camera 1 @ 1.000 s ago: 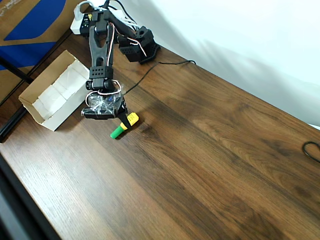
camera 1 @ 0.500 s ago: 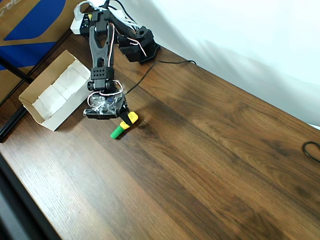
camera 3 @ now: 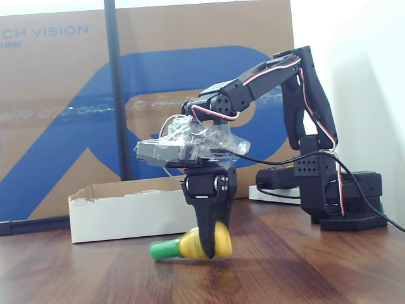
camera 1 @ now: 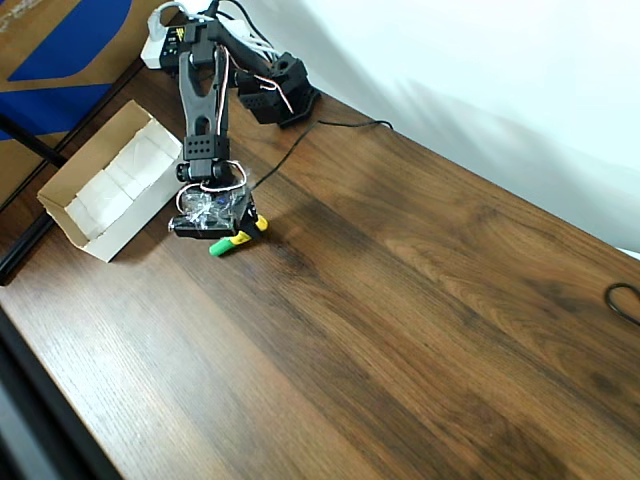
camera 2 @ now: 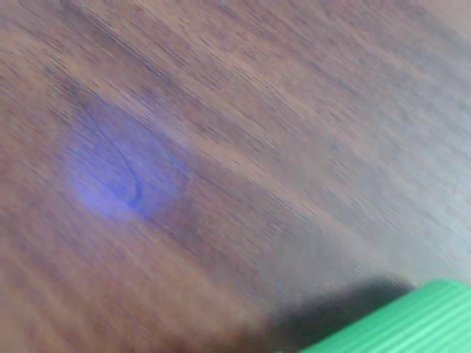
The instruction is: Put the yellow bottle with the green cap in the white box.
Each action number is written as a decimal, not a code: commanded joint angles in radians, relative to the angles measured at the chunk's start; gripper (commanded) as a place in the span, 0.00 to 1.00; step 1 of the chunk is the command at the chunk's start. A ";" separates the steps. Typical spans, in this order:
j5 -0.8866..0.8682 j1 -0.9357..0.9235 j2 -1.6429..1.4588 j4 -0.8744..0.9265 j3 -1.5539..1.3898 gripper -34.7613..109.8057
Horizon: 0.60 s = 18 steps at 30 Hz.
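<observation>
arm bent forward, end effector (camera 3: 209, 244) clamped, low

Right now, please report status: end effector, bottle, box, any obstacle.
End effector shut on yellow bottle, low over the table. Bottle lies sideways, green cap pointing away from arm base. White box beside it, open. Nothing between.

Dark brown wood-grain table (camera 1: 400, 300), planks running diagonally in the overhead view; soft glare at about 8 o'clock. White wall or backdrop (camera 1: 480, 70) fills the 1 to 3 o'clock side, faint shadows across it. Brown cardboard sheet with blue print (camera 3: 76, 114) stands behind the table in the fixed view, at 11 o'clock overhead. Black upright pole (camera 3: 112, 88) in front of it. Black cable loop (camera 1: 625, 300) at 3 o'clock edge. Bluish light patch (camera 2: 121, 173) on the wood in the blurred wrist view.
</observation>
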<state>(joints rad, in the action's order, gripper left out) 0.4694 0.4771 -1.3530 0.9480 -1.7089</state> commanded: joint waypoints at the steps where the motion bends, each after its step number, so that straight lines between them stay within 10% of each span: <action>1: 0.002 0.005 -0.043 0.003 0.003 0.24; 18: -0.038 -0.072 -0.230 0.002 -0.032 0.24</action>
<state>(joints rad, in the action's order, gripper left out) 0.4280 0.4341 -1.4343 0.9388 -1.7457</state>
